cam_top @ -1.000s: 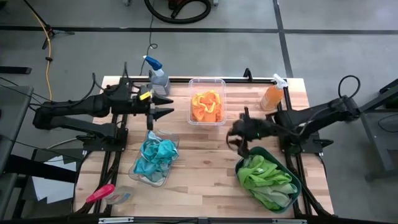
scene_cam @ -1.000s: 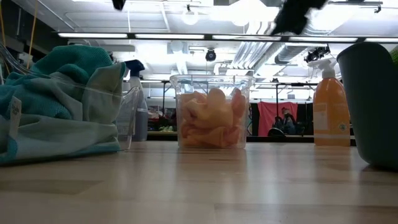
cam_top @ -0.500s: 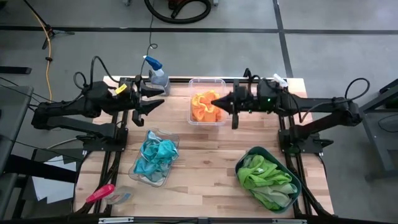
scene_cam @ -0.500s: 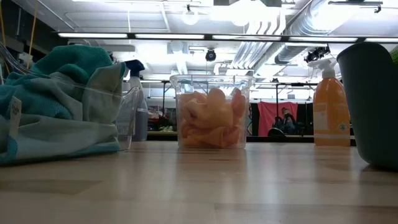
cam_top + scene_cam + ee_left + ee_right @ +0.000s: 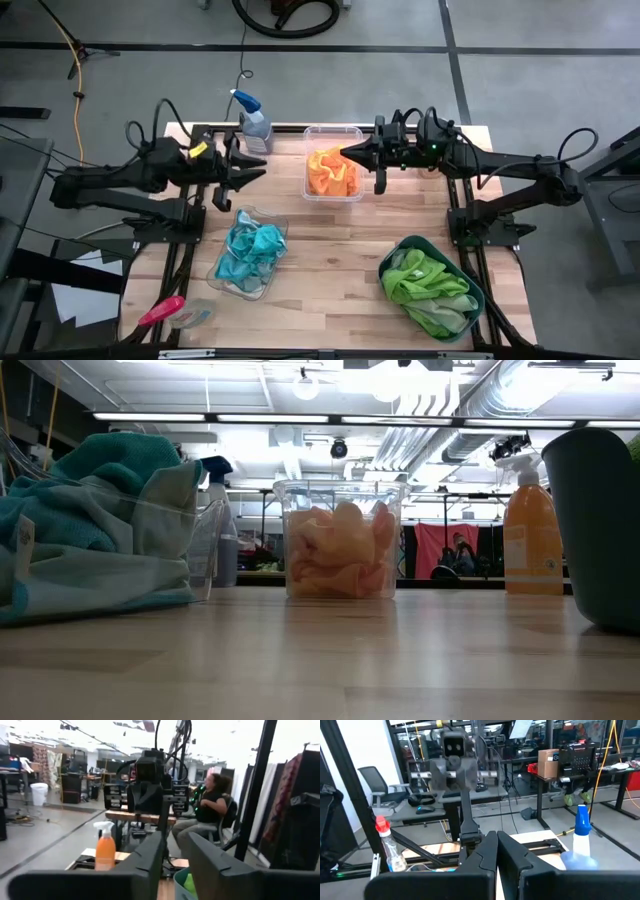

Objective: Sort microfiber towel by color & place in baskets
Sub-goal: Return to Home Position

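Note:
Orange towels fill the clear deep tub at the far middle; the low view also shows this tub. Blue towels lie in the clear shallow dish at the near left. Green towels lie in the dark teal basin at the near right. My right gripper hangs shut and level, high over the tub's right rim, holding nothing. My left gripper hovers left of the tub, level, with a narrow gap between its fingers and nothing in it.
A blue-topped spray bottle stands at the far left corner. An orange spray bottle stands at the far right. A pink-topped clear spray bottle stands at the near left corner. Bare wood lies between dish and basin. A person sits beyond the table.
My right gripper has risen from beside the teal basin and swung toward the far edge, over the orange tub. It has tipped from pointing down to level and has shut, empty. My left gripper has tipped up a little and its fingers have come closer together.

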Action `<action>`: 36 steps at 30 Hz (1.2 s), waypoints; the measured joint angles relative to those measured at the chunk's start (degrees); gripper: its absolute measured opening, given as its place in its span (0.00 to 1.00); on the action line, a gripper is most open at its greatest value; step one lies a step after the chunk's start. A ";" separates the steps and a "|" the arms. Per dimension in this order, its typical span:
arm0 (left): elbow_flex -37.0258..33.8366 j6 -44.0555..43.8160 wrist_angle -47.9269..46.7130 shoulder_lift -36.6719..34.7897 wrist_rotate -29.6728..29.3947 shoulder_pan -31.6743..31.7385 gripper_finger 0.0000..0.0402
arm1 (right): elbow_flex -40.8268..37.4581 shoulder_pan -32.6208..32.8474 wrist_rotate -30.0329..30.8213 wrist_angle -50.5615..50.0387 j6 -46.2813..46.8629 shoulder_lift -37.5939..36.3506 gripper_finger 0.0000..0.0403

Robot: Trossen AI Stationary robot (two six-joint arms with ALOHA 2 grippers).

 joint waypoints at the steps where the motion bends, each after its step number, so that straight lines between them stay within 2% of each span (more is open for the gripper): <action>1: -1.96 -0.71 2.12 -0.47 0.02 0.00 0.17 | 0.00 0.00 -0.02 0.00 0.05 0.00 0.00; 6: -11.50 -5.24 13.44 -3.28 0.02 0.00 0.03 | 0.00 0.02 -0.65 -0.02 1.45 0.00 0.00; 8: -14.23 -6.46 15.09 -4.89 0.02 0.00 0.01 | 0.00 0.02 -1.96 -0.04 1.50 0.00 0.00; 17: -24.11 -7.82 15.51 -14.96 -0.94 0.00 0.00 | -0.02 0.02 -2.27 -1.72 5.20 -0.13 0.00; 24: -36.04 -11.64 24.71 -22.19 -2.25 0.00 0.00 | -0.07 0.02 -2.24 -3.93 5.27 -0.13 0.00; 32: -46.35 -13.48 33.56 -26.57 -6.24 0.04 0.00 | -0.07 0.02 -2.01 -6.81 9.11 -0.35 0.00; 36: -46.95 -15.56 30.71 -27.16 -6.47 0.07 0.00 | -0.07 0.02 -2.07 -11.58 9.27 -1.81 0.00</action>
